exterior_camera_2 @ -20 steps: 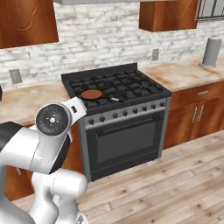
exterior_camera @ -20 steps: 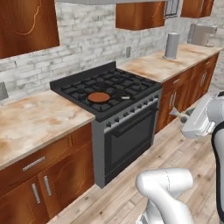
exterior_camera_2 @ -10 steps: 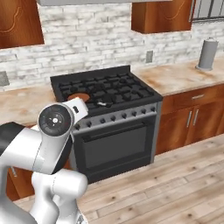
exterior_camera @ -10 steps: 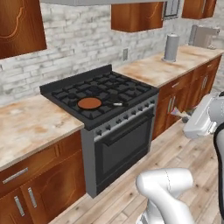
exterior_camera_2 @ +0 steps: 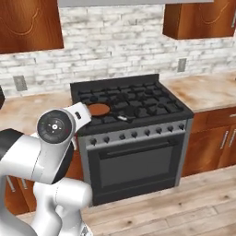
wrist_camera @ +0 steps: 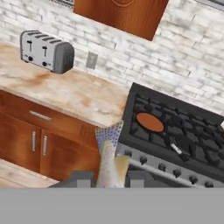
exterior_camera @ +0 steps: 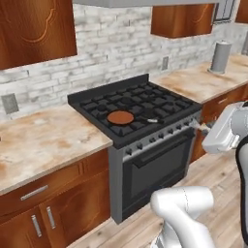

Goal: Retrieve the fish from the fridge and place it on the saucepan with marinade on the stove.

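Observation:
In the hand view my gripper point(wrist_camera: 110, 179) is shut on the fish point(wrist_camera: 109, 155), a slender speckled olive and yellowish body sticking up between the two dark fingertips point(wrist_camera: 81, 178). The saucepan with marinade point(exterior_camera: 120, 117) point(exterior_camera_2: 99, 109) point(wrist_camera: 150, 122) sits on the front left burner of the stove point(exterior_camera: 160, 99) point(exterior_camera_2: 147, 99) point(wrist_camera: 192, 131), with its long handle pointing right. The fish is held well short of the stove, in front of the counter's edge to its left. The fridge is out of view.
Marble counters point(exterior_camera: 43, 140) point(exterior_camera_2: 207, 90) flank the stove over brown cabinets. A silver toaster point(wrist_camera: 47, 51) stands on the left counter and a grey canister point(exterior_camera: 220, 57) at the far right. Wall cabinets hang above. The floor in front is bare wood.
The whole picture has shifted: the base has driven and turned, so the stove now looks nearer and more square-on. The pan has not moved on its burner.

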### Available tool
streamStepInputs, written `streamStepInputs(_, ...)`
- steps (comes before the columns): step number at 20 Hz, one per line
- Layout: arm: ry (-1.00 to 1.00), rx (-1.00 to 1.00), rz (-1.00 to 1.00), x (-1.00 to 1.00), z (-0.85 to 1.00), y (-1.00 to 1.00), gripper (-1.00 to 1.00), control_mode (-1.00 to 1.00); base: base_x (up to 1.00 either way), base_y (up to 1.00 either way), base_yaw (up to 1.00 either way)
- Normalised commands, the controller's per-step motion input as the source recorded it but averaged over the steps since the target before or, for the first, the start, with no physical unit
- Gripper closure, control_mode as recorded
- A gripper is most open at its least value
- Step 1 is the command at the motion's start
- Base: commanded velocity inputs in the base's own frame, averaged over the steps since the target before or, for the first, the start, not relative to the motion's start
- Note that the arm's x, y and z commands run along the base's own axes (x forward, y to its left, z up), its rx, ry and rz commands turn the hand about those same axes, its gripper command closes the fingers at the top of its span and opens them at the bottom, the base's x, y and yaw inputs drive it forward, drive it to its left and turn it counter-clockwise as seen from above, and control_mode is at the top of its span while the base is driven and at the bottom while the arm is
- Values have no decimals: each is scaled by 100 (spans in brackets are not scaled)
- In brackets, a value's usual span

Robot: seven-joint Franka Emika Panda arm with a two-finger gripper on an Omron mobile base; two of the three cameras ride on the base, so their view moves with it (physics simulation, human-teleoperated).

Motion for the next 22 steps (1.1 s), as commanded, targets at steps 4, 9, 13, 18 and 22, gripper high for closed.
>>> streamStepInputs(4, 0, 0, 0, 0, 0, 0, 100, 100, 70, -27, 31)
streamStepInputs(9, 0, 0, 0, 0, 0, 0, 100, 100, 65, -35, 30)
streamStepInputs(13, 0, 0, 0, 0, 0, 0, 100, 100, 59, -35, 26)
streamStepInputs(18, 0, 0, 0, 0, 0, 0, 100, 100, 66, -30, 25)
streamStepInputs(22, 0, 0, 0, 0, 0, 0, 100, 100, 76, -30, 23)
